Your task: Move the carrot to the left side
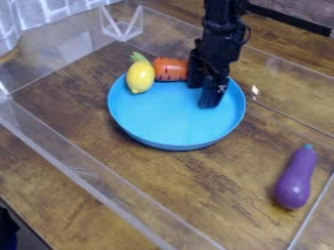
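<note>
The carrot (170, 69), stubby and orange-red, lies on the far rim of the blue plate (177, 127), touching the yellow lemon-like fruit (140, 76) on its left. My gripper (204, 85) hangs just right of the carrot over the plate's back right part. Its black fingers point down, stand open and hold nothing.
A purple eggplant (296, 178) lies on the wooden table at the right. Clear plastic walls (78, 44) border the table on the left, the front and the back. The black arm rises toward the top edge of the view.
</note>
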`<state>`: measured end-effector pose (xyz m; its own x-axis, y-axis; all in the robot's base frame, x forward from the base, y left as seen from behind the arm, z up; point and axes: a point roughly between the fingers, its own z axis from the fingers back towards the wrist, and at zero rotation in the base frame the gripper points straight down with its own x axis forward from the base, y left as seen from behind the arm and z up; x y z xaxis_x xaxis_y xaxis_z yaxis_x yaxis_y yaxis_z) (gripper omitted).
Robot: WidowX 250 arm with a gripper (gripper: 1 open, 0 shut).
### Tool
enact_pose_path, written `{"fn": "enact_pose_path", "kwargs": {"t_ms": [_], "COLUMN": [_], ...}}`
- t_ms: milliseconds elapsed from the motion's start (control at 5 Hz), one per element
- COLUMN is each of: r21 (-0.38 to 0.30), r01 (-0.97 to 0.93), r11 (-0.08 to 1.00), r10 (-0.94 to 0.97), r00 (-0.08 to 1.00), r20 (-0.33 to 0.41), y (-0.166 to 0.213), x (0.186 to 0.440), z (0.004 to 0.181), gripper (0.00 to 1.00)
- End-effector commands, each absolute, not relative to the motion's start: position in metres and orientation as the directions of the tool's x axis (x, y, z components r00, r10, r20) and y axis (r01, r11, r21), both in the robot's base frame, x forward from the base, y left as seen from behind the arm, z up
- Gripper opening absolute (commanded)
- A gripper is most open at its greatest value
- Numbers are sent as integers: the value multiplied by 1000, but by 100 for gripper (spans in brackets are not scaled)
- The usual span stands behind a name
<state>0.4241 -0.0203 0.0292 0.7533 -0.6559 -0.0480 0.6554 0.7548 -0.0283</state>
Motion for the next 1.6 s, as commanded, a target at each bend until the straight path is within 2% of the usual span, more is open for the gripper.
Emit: {"fn": "enact_pose_path", "kwargs": {"t_ms": [0,200,400,1000,1400], "r21": [-1,0,-3,-17,-24], "r01": [694,744,790,728,741], "r11": [720,668,613,685,671], "r10": [-694,-744,-790,-728,-741], "r00": [720,668,612,684,668], "r20": [-11,-17,-25,-50,-67], "y": [-27,-25,-23,-42,-48], "x": [437,447,446,438,438], "z": [48,37,28,15,10], "gripper": [100,100,100,100,100]}}
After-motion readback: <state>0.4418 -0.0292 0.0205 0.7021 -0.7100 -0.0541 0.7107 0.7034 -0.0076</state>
